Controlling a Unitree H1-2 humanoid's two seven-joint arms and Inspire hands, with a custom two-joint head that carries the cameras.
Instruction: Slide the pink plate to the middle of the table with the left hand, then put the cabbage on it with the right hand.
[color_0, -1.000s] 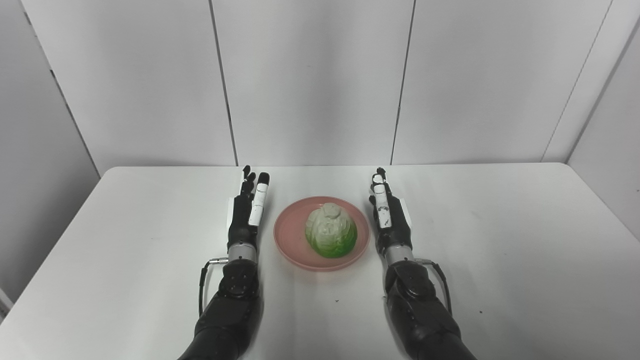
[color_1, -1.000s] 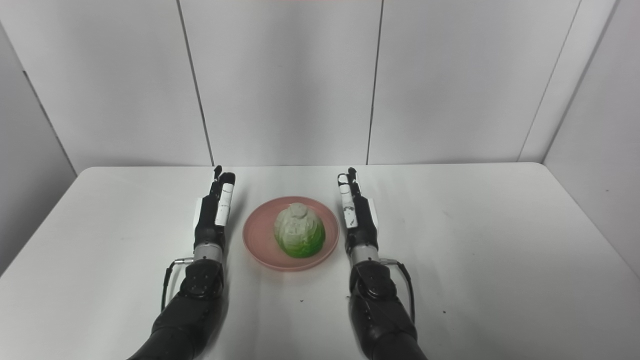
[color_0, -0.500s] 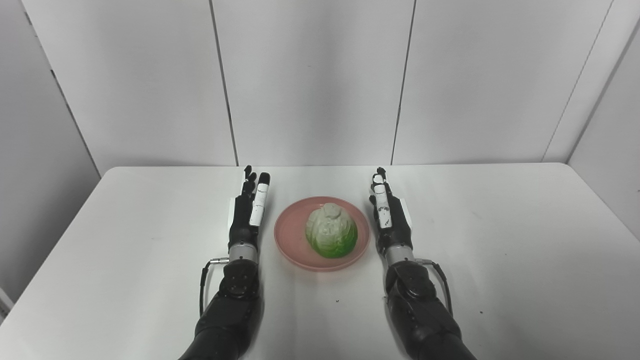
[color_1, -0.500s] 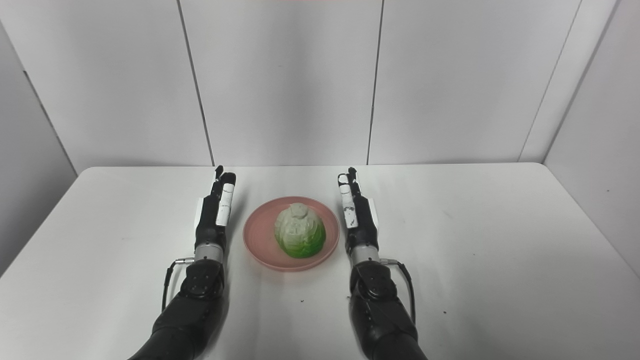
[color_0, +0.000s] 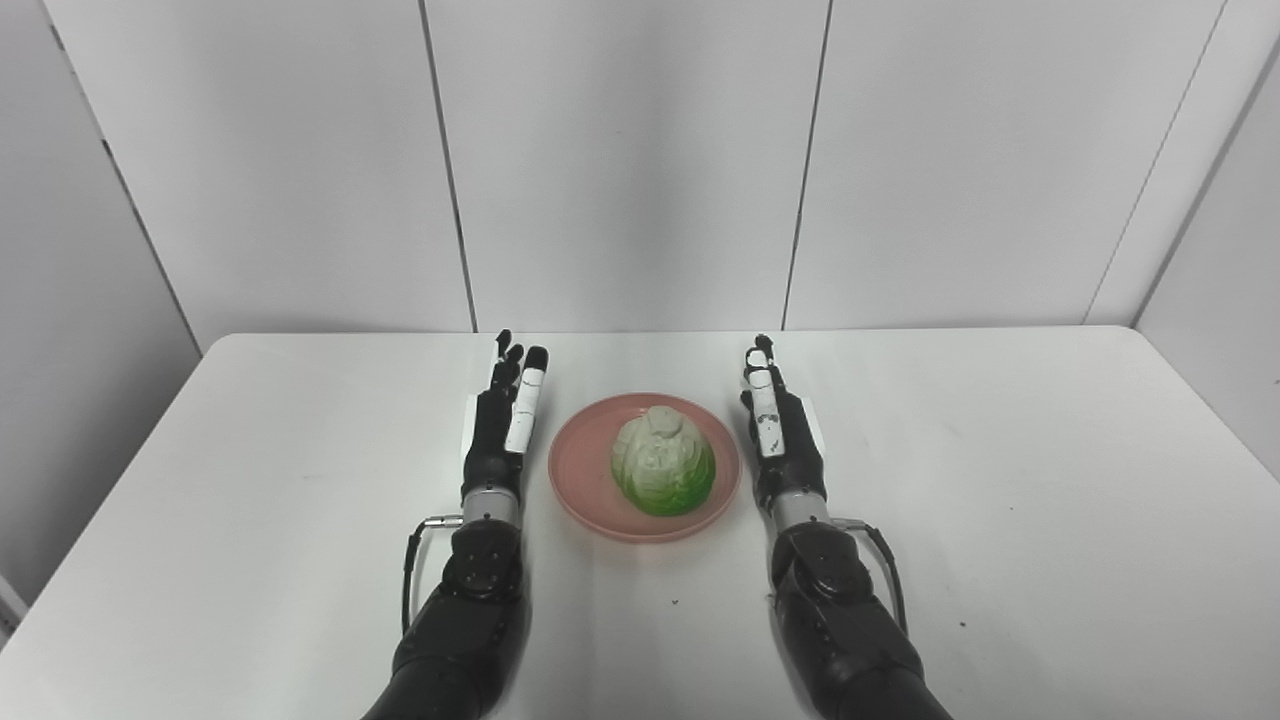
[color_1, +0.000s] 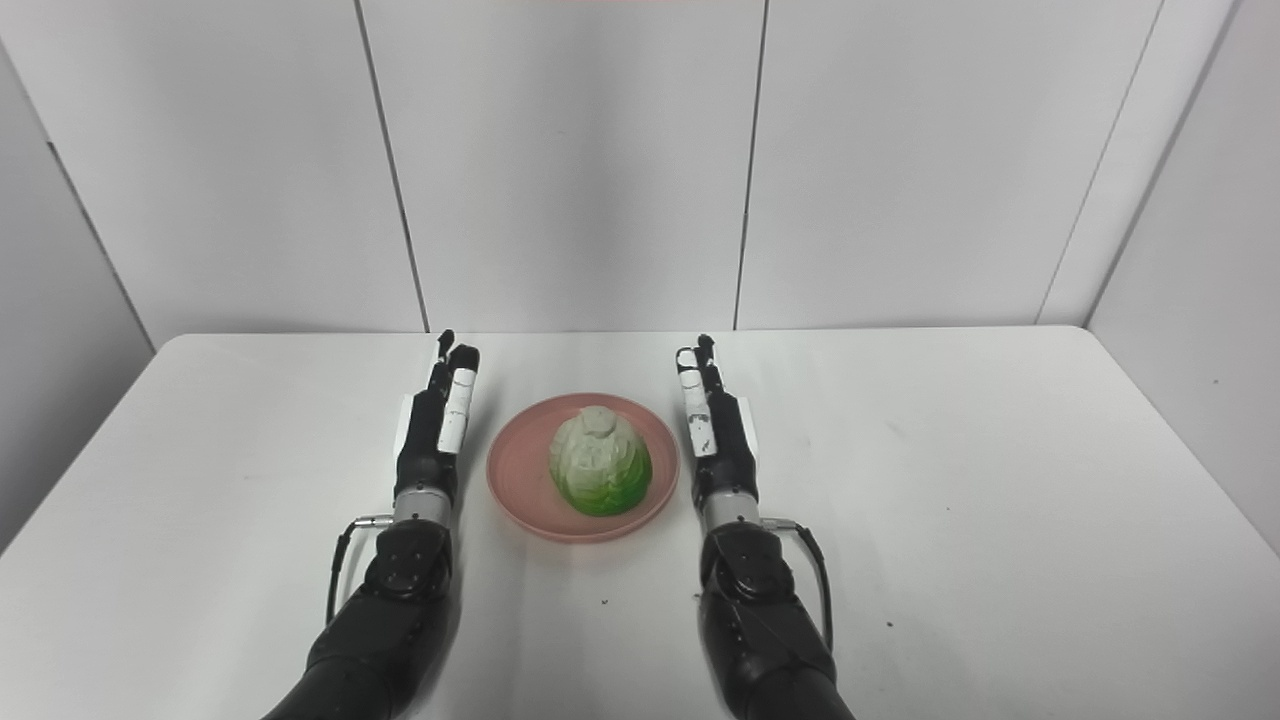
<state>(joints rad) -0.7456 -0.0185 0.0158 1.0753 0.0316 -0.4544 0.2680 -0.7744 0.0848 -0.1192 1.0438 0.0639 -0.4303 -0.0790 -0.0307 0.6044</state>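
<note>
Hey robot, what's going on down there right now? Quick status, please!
Left hand open, right hand open, both flanking the pink plate. Cabbage sits on plate, mid-table. Nothing in the way.

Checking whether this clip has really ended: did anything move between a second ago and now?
Only the left hand moved: it eased slightly forward and a touch toward the pink plate, open and holding nothing. The right hand stayed open beside the plate, and the cabbage stayed sitting on the plate in the middle of the table.
</note>
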